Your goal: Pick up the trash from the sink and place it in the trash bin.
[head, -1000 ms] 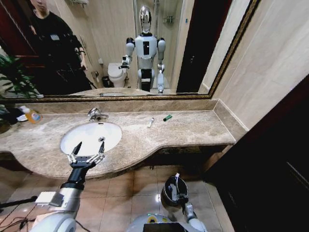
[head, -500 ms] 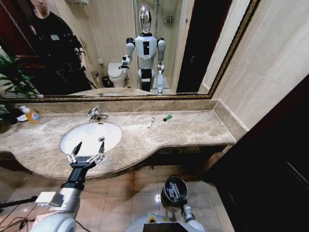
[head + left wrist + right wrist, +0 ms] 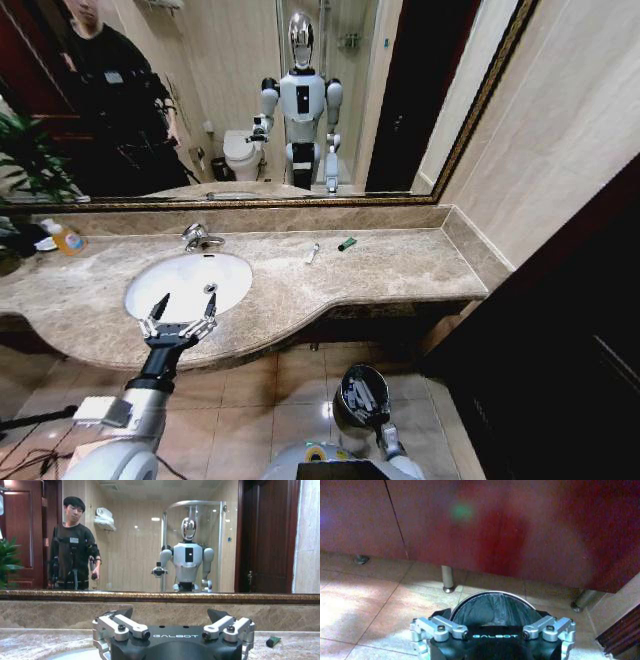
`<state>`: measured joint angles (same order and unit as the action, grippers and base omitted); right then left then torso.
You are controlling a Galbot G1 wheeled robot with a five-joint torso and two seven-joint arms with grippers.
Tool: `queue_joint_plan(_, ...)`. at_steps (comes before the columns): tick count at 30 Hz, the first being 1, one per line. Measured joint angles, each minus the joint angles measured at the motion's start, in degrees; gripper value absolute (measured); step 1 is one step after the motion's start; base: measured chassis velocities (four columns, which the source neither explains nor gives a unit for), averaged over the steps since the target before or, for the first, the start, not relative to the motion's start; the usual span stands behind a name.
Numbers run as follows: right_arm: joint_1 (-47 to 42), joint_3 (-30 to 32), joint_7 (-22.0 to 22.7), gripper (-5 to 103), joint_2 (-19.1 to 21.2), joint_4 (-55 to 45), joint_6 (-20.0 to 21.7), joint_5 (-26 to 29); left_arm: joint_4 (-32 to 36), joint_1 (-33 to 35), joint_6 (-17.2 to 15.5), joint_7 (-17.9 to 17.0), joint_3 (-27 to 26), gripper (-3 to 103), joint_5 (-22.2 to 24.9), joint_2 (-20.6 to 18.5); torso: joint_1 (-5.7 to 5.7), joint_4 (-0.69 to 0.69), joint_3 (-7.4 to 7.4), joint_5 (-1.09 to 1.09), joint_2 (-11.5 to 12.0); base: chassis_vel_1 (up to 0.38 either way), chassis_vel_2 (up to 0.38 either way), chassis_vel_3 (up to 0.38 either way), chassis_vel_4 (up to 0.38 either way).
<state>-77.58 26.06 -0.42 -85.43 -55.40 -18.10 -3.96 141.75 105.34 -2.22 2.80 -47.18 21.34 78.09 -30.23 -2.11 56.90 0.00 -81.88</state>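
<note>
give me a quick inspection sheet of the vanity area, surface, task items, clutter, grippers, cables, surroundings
surface: beige marble vanity top, white sink with chrome tap.
job's things: white tube and green piece lie on the counter beside the basin; trash bin on the floor tiles.
clutter: orange-labelled bottle at the counter's far left.
grippers: left gripper open, empty, over the basin's front edge; right gripper low above the bin.
cables: dark cables on the floor, lower left.
surroundings: wall mirror, plant.
</note>
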Motion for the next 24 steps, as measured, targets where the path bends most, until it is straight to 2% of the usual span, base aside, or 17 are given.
queue_joint_plan(17,-0.1,-0.1,0.2,100,-0.7,0.3,0.0,-0.9,0.0,0.0,0.0,0.0,0.0,100,0.0,0.0,0.00,0.00,0.00,0.00,0.0,0.000,0.000,0.000,0.000)
queue_joint_plan(21,-1.0,-0.2,0.2,100,-0.7,-1.6,0.2,-0.5,0.0,0.0,0.0,0.0,0.0,100,0.0,0.0,0.00,0.00,0.00,0.00,0.0,0.000,0.000,0.000,0.000)
queue_joint_plan(24,-2.9,-0.1,0.5,100,-0.5,-6.7,1.9,1.2,0.0,0.0,0.0,0.0,0.0,100,0.0,0.0,0.00,0.00,0.00,0.00,0.0,0.000,0.000,0.000,0.000)
